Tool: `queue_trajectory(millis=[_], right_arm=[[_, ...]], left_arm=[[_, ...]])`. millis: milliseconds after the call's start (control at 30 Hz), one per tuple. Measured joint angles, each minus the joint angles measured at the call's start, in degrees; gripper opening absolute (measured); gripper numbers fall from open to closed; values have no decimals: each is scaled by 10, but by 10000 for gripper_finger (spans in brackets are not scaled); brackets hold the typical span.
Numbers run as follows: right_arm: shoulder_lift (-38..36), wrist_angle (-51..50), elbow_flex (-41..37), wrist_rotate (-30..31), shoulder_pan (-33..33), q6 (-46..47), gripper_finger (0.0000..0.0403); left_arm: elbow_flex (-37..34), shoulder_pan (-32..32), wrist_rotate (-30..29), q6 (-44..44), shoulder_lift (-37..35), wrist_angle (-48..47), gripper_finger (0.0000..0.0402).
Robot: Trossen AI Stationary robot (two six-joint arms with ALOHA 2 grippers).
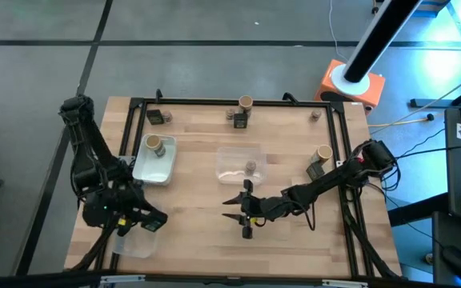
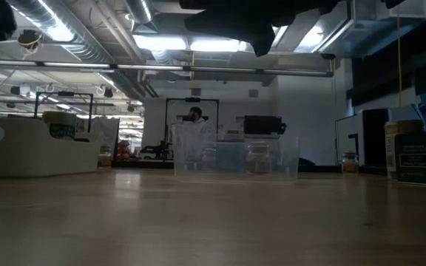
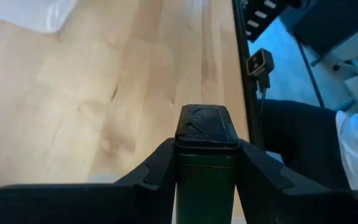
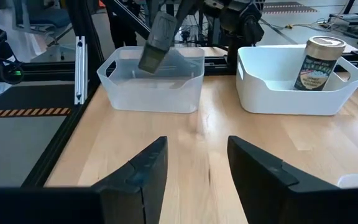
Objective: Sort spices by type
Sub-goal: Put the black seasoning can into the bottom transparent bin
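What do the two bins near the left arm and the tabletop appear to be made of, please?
Clear bin: likely translucent plastic, since its far wall shows through. White bin: probably opaque moulded plastic, smooth with a rounded rim. Tabletop: pale wood, with visible plank seams and grain.

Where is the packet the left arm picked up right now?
The dark packet is clamped in the left gripper, held above the clear tray at the table's front left corner, just in front of the white bin holding a tan-topped jar.

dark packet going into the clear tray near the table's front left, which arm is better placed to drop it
The left. Its claw is shut on the dark packet, held right over the clear tray. The right claw is open and empty at mid-table, farther from that tray.
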Motion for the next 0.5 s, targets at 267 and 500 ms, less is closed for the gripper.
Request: queue_trajectory(millis=[267, 500], right_arm=[[0, 5, 0, 0, 0, 8, 168], [0, 5, 0, 29, 0, 14, 168]], left_arm=[[0, -96, -106, -113, 30, -88, 115], [0, -125, -135, -175, 95, -128, 115]])
